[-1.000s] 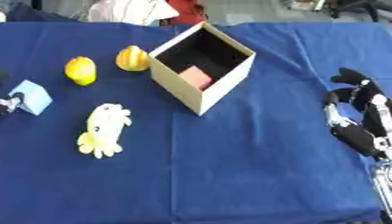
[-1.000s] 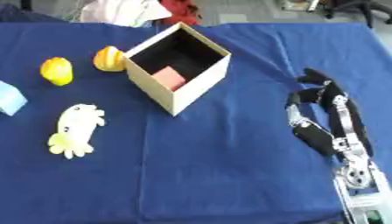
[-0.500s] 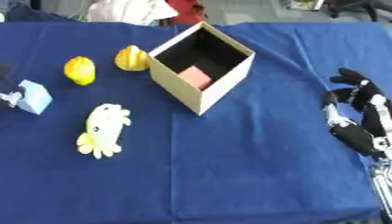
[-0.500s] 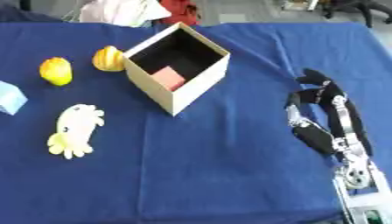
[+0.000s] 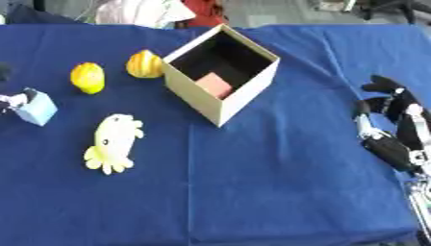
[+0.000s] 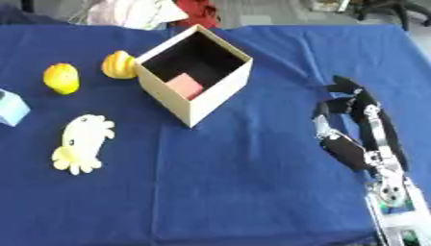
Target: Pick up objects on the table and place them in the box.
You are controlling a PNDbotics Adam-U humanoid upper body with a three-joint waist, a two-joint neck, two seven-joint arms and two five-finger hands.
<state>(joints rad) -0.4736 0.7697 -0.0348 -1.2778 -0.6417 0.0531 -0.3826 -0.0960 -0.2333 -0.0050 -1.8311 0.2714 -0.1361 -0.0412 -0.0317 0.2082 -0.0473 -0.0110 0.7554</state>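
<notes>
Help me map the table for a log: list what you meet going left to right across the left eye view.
Left hand → light blue block → yellow muffin → yellow octopus toy → bread roll → box holding a pink block → right hand.

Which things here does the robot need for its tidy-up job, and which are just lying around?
For the job: box, pink block already inside, muffin, bread roll, blue cube, yellow octopus toy.

Just lying around: clothes beyond the table's far edge.

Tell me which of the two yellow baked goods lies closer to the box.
The orange-yellow bread roll, right beside the box wall. The yellow muffin lies further left, apart from it.
</notes>
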